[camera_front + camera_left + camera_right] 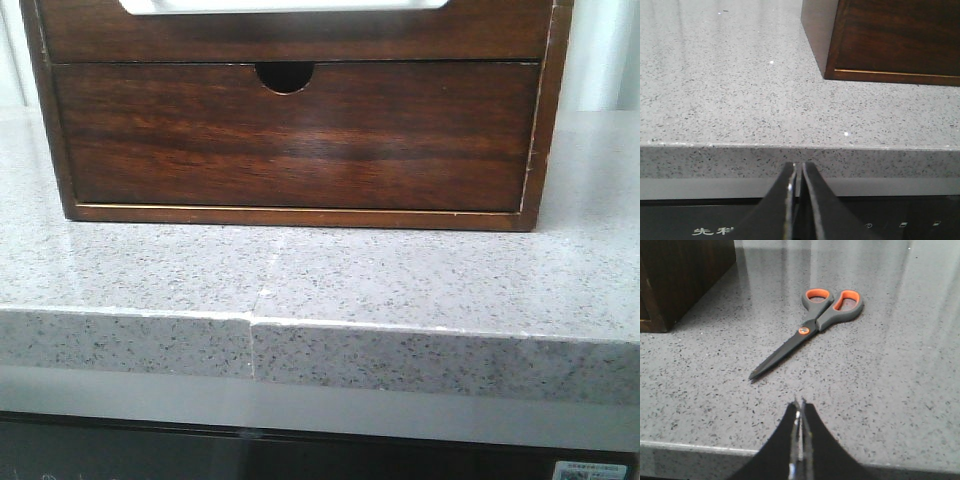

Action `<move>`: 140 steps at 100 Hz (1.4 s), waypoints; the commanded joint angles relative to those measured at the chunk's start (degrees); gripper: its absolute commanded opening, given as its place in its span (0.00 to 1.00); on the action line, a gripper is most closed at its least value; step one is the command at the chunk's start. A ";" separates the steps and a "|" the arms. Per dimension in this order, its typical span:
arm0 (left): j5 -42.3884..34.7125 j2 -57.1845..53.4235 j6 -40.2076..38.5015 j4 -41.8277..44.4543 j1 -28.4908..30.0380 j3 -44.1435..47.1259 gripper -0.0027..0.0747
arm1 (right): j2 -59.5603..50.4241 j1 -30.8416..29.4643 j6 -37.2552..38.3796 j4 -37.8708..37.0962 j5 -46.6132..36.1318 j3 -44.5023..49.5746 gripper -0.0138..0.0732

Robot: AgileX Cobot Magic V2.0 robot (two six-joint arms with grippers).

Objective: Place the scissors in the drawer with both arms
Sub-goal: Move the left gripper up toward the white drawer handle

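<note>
The scissors [810, 327], grey with orange-lined handles, lie closed and flat on the speckled grey counter in the right wrist view, blade tip pointing to the front left, past the left side of my right gripper [800, 404]. That gripper is shut and empty, a short way from the tip, over the counter's front edge. My left gripper [799, 165] is shut and empty, just in front of and below the counter edge. The drawer [300, 35], reddish-brown with a white insert [285, 5] at its top, shows closed at the top of the front view. Neither gripper shows in the front view.
Below it is a second closed drawer with a half-round notch [290, 135], in the same wooden cabinet [890, 40], whose corner also shows in the right wrist view [675, 275]. The counter [320, 280] has a seam and a front edge. A black panel [700, 220] lies beneath.
</note>
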 commanded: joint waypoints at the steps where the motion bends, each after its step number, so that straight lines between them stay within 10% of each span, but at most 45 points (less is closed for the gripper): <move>1: -2.34 -1.86 -0.51 -0.14 -0.36 1.25 0.01 | -1.62 -0.25 -0.41 -0.10 -1.47 1.87 0.11; 88: -3.94 -1.86 -0.51 1.05 -0.36 1.25 0.01 | -1.62 -0.25 -0.41 -0.10 -2.06 1.87 0.11; 117: -14.87 -1.86 -0.94 -47.21 -0.36 1.25 0.01 | -1.62 -0.25 -0.41 8.50 -21.75 1.87 0.11; 140: -15.10 -1.86 -0.94 -55.16 -0.45 0.05 0.01 | -1.62 -0.25 0.00 29.79 -27.21 1.40 0.11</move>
